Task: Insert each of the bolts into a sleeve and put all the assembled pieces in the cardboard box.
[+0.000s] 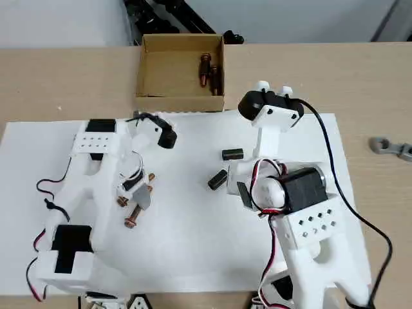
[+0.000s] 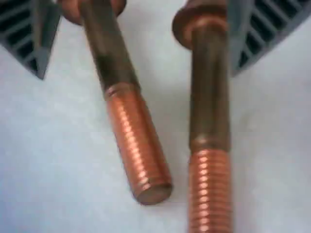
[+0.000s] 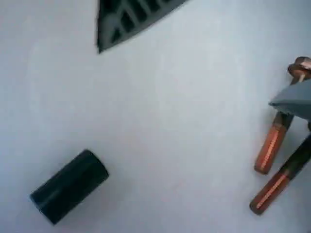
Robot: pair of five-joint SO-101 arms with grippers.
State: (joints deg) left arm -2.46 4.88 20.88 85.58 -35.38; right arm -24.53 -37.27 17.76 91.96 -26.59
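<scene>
Paper, white, lies over the wooden table; on its left side the left gripper is down at the sheet with its jaws spread apart, clamping nothing; two copper bolts lie side by side on the paper between its fingers, heads up by the fingers, threaded ends pointing away, not quite parallel; beyond the paper's far edge sits the cardboard box, open-topped, with what look like two assembled pieces lying near its right wall, though they are too small to count surely; right of centre two black sleeves lie on the paper, the far sleeve by itself, the near sleeve on its side just beside the right gripper; whether that gripper is apart or together I cannot tell; far right, off the paper, a small metal tool rests on the bare wood.
</scene>
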